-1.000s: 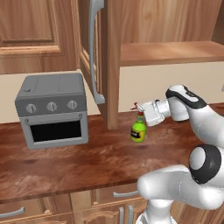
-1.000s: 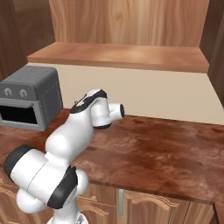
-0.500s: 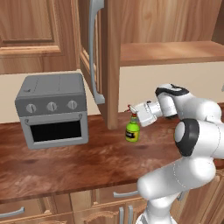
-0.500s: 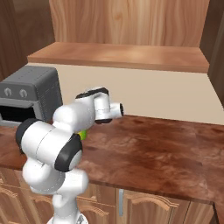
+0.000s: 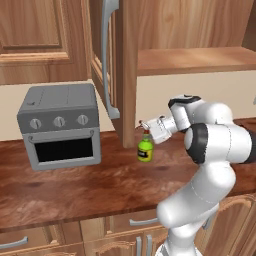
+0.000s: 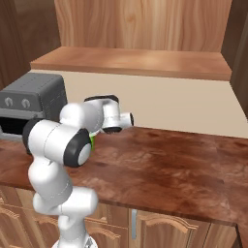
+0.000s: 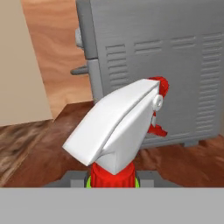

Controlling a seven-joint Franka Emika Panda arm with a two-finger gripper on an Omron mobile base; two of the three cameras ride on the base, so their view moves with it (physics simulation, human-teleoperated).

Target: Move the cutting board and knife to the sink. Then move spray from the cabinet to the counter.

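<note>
1. Nearest the base: lower cabinet fronts (image 5: 60,235) with small curved handles, under the front edge of the counter (image 5: 75,192).
2. Rising from the lower right of the left base view: the white arm, bent forward over the counter, wrist pointing left toward the open cabinet.
3. At the arm's end: the gripper (image 5: 149,129), reaching sideways and closed around the red-and-white trigger head of the spray (image 5: 145,150); fingertips themselves hidden by the head, so grip judged from the bottle hanging right at the hand.
4. Just under the gripper: the green bottle, upright, dark label facing forward, bottom at or just above the wood; contact with the counter cannot be told.
5. In the hand view: white trigger head of the spray (image 7: 114,129) close up, red collar and a green rim at its base, dark wood grain beyond.
6. In the right base view: a sliver of green spray (image 6: 92,140) beside the arm's dark elbow joint.
7. Left of the bottle, well apart: grey toaster oven (image 5: 60,125) standing on the counter, three knobs above a dark window.
8. Just behind the bottle: the cabinet (image 5: 125,65), door swung open with a long grey bar handle (image 5: 107,55), bare wooden shelf (image 5: 195,59) inside.
9. Farthest: beige wall behind the counter.
</note>
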